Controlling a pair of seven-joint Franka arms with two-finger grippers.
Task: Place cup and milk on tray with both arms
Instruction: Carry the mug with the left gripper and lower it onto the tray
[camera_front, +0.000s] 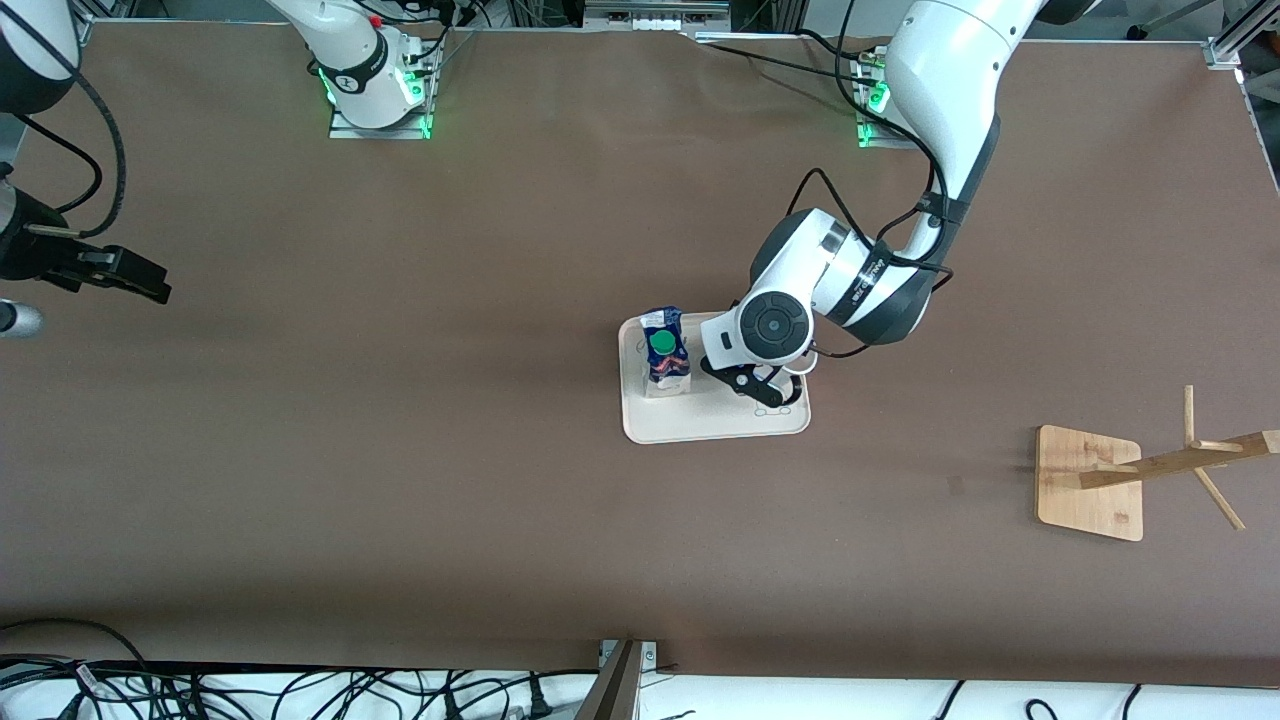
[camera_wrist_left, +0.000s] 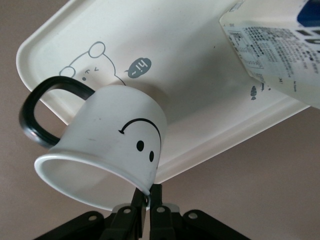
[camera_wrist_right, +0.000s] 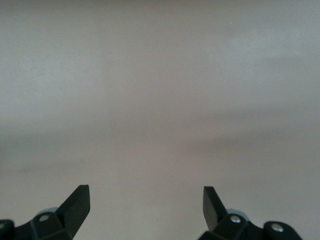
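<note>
The cream tray (camera_front: 700, 425) lies mid-table. The milk (camera_front: 665, 355) stands on it at the end toward the right arm. My left gripper (camera_front: 765, 390) is over the tray's other end, shut on the rim of the cup (camera_wrist_left: 115, 145), a white mug with a black smiley and a black handle (camera_wrist_left: 30, 120). The left wrist view shows the fingers (camera_wrist_left: 159, 202) pinching the rim, and the cup tilted with its base at the tray (camera_wrist_left: 200, 75) by the bunny drawing. The milk (camera_wrist_left: 275, 55) stands close by. My right gripper (camera_front: 120, 275) waits open and empty (camera_wrist_right: 145, 200) over bare table.
A wooden rack (camera_front: 1090, 485) with slanting pegs stands toward the left arm's end of the table, nearer to the front camera than the tray. Cables (camera_front: 300, 690) lie along the table's front edge.
</note>
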